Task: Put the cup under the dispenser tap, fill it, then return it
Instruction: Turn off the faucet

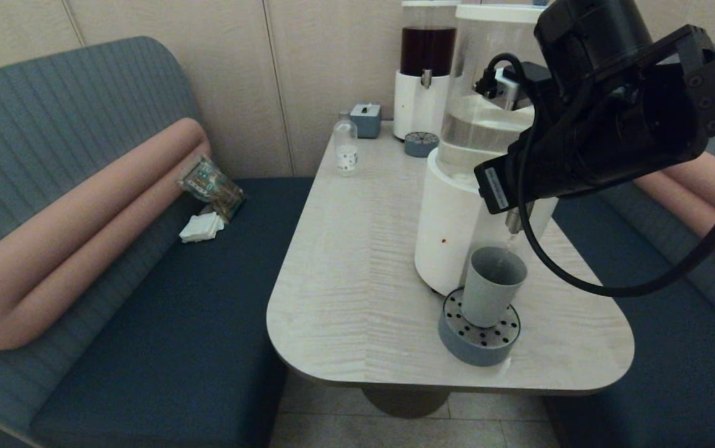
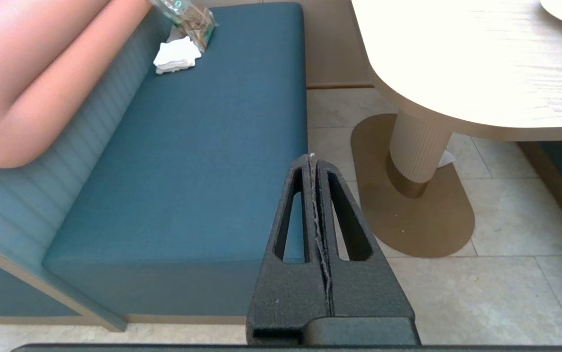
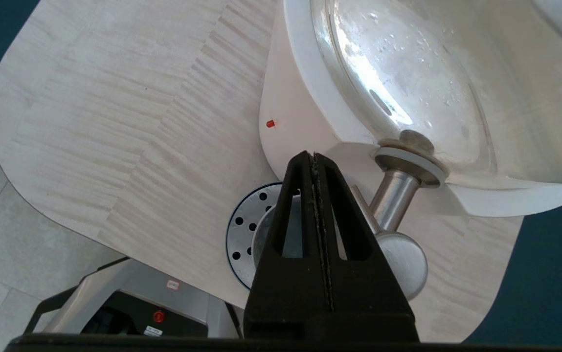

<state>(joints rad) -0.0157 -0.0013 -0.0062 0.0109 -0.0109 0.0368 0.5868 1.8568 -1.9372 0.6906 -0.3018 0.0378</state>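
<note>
head view: the cup (image 1: 493,285) stood on the drip tray (image 1: 479,339) beneath the dispenser tap (image 1: 511,221) to catch water, as the empty, closed right hand (image 3: 314,161) hovered beside the tap.

A small clear bottle (image 1: 346,148) with a white label is stood near the table's (image 1: 357,261) far edge, beside a small grey-blue box (image 1: 366,119). A dark-liquid dispenser (image 1: 425,68) is set behind. On the bench seat (image 1: 195,323), a patterned packet (image 1: 211,185) and white napkins (image 1: 201,228) are laid.
</note>
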